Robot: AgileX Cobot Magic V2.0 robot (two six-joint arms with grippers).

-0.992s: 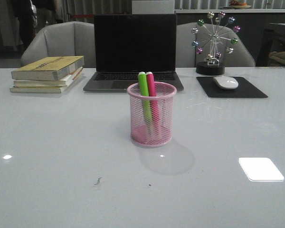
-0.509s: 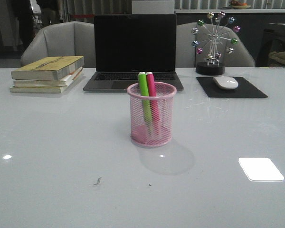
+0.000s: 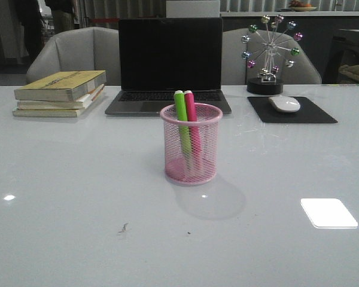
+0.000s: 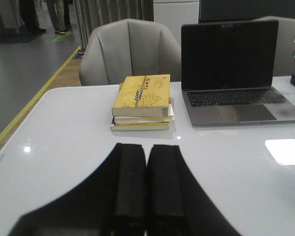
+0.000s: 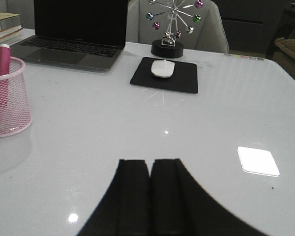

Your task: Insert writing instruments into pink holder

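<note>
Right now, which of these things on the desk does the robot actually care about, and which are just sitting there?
Part of the job:
- pink holder
- green pen, standing in the holder
- pink pen, standing beside it

Just lying about:
- laptop
- stack of books
- mouse on its black mat
- ball ornament

glossy white table (image 3: pixel 60 179) | on it: pink holder (image 3: pixel 191 144) centre; laptop (image 3: pixel 169 66), book stack (image 3: pixel 60 93), mouse pad (image 3: pixel 292 110), ferris-wheel ornament (image 3: pixel 268 54) behind
</note>
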